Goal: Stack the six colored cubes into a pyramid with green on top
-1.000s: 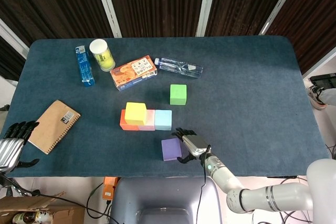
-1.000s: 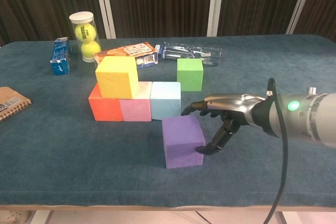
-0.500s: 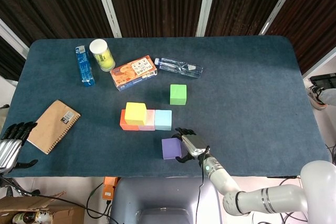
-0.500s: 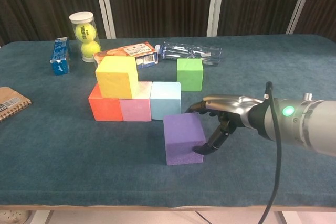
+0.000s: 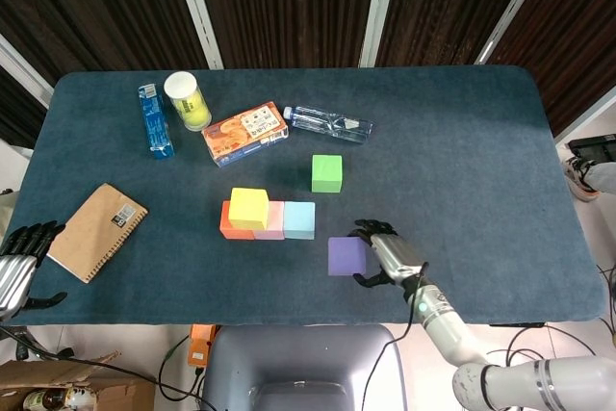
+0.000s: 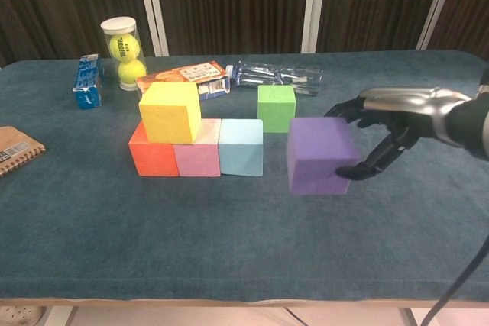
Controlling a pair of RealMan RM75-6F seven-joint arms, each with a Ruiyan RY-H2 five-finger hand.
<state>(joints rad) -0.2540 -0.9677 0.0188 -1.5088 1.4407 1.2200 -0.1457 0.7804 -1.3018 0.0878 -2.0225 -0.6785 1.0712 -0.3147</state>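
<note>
I have the purple cube [image 6: 318, 155] gripped in my right hand [image 6: 397, 116], fingers over its far side and thumb low against the near edge, and in the chest view it rides clear of the table [image 6: 229, 242], off the cloth. From the head view the same hand [image 5: 390, 254] sits just right of the cube [image 5: 346, 256], with the wrist trailing back toward me. To the left of that hand is the row I've built: the orange cube [image 6: 150, 156], the pink cube [image 6: 199, 159] and the light blue cube [image 6: 241, 147] touching side by side, with the yellow cube [image 6: 170, 111] sitting on top at the orange-pink end. The purple cube hangs just right of the light blue one and apart from it. Beyond the hand and a little left, the green cube [image 6: 276, 108] stands alone on the cloth, behind the purple one. Further back lie a clear water bottle [image 6: 276, 75], a snack box [image 6: 183, 78], a tube of tennis balls [image 6: 123, 53] and a blue carton [image 6: 88, 82]. My left hand [image 5: 16, 265] hangs at the near left edge of the table, fingers apart and holding nothing, just beside a brown notebook [image 5: 98, 230].
</note>
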